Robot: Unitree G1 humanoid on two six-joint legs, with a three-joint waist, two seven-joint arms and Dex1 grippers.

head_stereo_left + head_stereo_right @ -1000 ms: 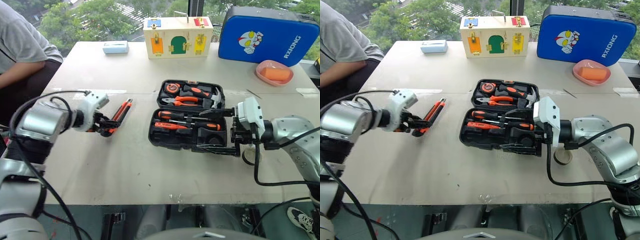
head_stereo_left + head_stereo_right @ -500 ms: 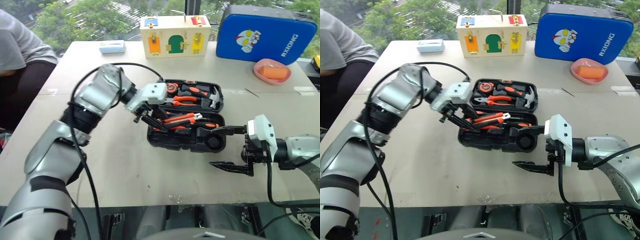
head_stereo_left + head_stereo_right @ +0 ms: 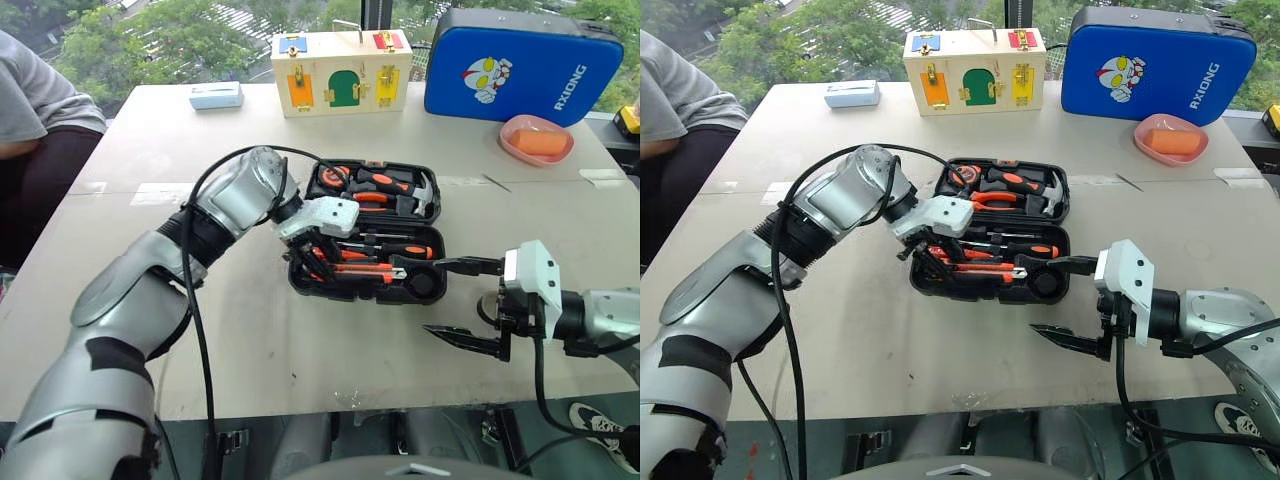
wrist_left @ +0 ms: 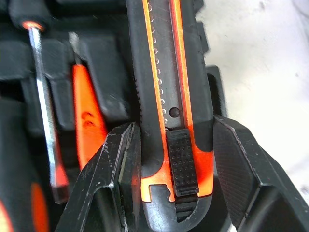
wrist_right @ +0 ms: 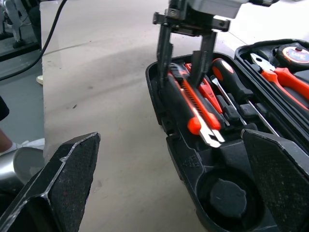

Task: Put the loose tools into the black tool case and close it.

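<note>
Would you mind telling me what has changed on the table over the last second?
The left gripper, shut on the utility knife, carried it from the bare table left of the black tool case into the case's near half, where it is still held over the front recess. The right gripper, fingers wide open, drew back from the case's right end towards the table edge. The case is open as before, and the wooden box and blue case stayed put.

- Both eye views sit up high, looking forward and down over the table [image 3: 250, 340]; they share almost everything.
- Left wrist view is jammed right up against the utility knife [image 4: 171, 96], looking straight down into the black tool case [image 3: 368, 240].
- Right wrist view looks leftward, low across the case from its near-right end.
</note>
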